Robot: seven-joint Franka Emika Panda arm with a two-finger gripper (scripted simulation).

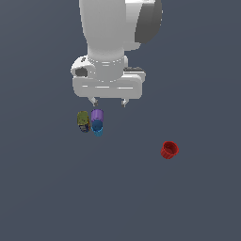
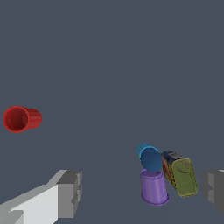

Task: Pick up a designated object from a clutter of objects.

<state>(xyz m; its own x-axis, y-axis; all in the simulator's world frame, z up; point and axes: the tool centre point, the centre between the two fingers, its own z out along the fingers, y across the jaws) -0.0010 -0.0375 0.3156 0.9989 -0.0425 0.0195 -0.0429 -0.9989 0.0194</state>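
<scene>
Exterior view, left to right: olive-yellow labelled can [image 1: 83, 121] at far left of cluster, lying on grey tabletop [image 1: 47, 188]. Just beside it on the exterior view's right, purple cup [image 1: 97, 115]. Dark blue cup [image 1: 97, 125] directly in front of purple cup, touching or overlapping it. Its lighter blue side showing just below its dark blue base. Claw [image 1: 109, 102] above cluster, fingers spread wide, empty, tips apart from every item; right fingertip over purple cup, left fingertip past cluster. Red cup [image 1: 169, 150] well apart on the exterior view's right, standing upright.

Wrist view: red cup [image 2: 21, 119] alone, upright, opening toward camera. Claw finger pads [image 2: 70, 193] at both frame edges, wide gap between. Blue cup's lighter side behind its dark blue base [image 2: 152, 159], which touches purple cup [image 2: 154, 187]. Can [image 2: 180, 174] just beside both, tilted.
</scene>
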